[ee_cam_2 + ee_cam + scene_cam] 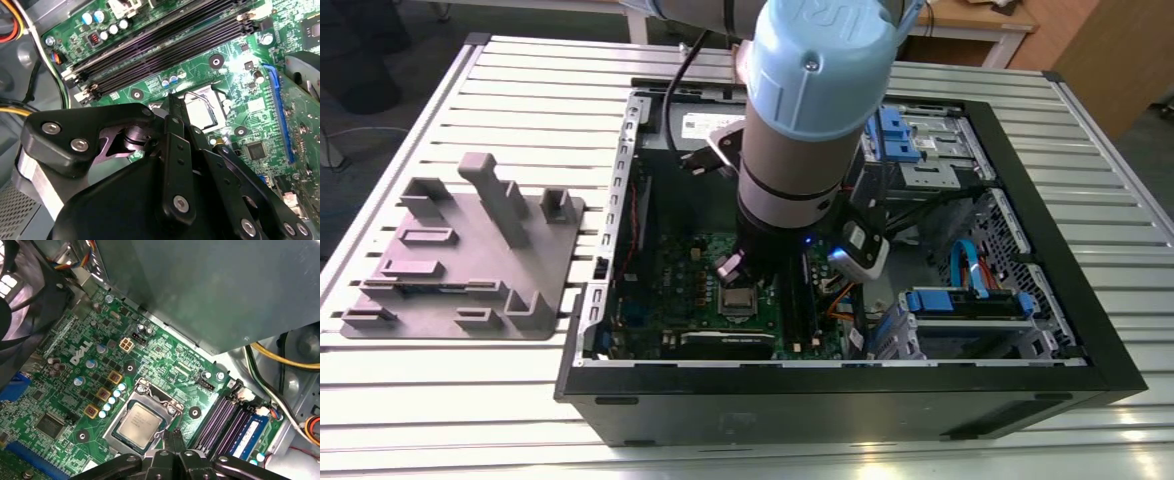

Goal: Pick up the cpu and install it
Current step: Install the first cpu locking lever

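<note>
- One large table of pale metal slats [480,400] is carrying everything you are working on, with a grey plastic holder [467,255] lying on it toward the exterior view's left.
- You are looking down into an open black computer case [854,400] lying on its side, and the arm [807,120] is reaching straight down into it.
- You are hovering over the green motherboard [65,385], with the dark memory slots [165,47] running just beside the socket.
- You are seeing the socket [122,412] with its metal frame around the chip; its thin wire lever [197,95] is standing up beside it.
- You are finding the cpu [139,425] already lying flat inside the socket, its silvery top facing up, square to the frame as far as you can judge.
- You are holding the gripper [172,440] just beside the chip's edge, its fingertips [176,437] pressed together and pinching nothing.
- You are dealing with a part that is probably light, stiff and thin, with a smooth top that could slip; take it by two opposite edges, never by the underside, since the contacts beneath and in the socket are likely fragile.
</note>
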`<action>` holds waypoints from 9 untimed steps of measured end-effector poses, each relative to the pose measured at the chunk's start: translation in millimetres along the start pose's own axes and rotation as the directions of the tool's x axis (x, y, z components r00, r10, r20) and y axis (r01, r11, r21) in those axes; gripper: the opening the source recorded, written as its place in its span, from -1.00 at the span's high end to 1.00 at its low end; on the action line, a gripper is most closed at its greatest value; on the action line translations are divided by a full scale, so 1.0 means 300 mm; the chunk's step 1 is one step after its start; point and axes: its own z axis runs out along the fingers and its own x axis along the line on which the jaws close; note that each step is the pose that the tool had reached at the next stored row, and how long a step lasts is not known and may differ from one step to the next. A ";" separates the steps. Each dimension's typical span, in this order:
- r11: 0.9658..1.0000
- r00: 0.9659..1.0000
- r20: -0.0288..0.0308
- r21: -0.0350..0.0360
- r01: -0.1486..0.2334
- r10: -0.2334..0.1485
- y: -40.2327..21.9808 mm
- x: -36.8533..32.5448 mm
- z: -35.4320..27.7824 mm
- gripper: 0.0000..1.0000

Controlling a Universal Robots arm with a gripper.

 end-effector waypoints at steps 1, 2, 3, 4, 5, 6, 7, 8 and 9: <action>1.000 1.000 -0.001 0.003 -0.009 0.009 0.000 0.000 0.002 0.79; 1.000 1.000 -0.001 0.006 -0.017 0.017 0.000 0.000 0.004 0.79; 1.000 1.000 -0.001 0.009 -0.025 0.025 -0.001 0.001 0.006 0.79; 0.999 0.999 -0.001 0.010 -0.033 0.033 -0.001 0.001 0.007 0.79; 0.999 0.999 -0.001 0.012 -0.041 0.041 -0.001 0.001 0.009 0.79; 0.999 0.999 -0.001 0.013 -0.049 0.049 -0.001 0.001 0.011 0.79; 0.998 0.998 0.000 0.014 -0.055 0.055 -0.002 0.002 0.013 0.79; 0.998 0.998 0.001 0.014 -0.061 0.061 -0.003 0.002 0.015 0.79; 0.998 0.998 0.001 0.015 -0.067 0.067 -0.004 0.003 0.018 0.79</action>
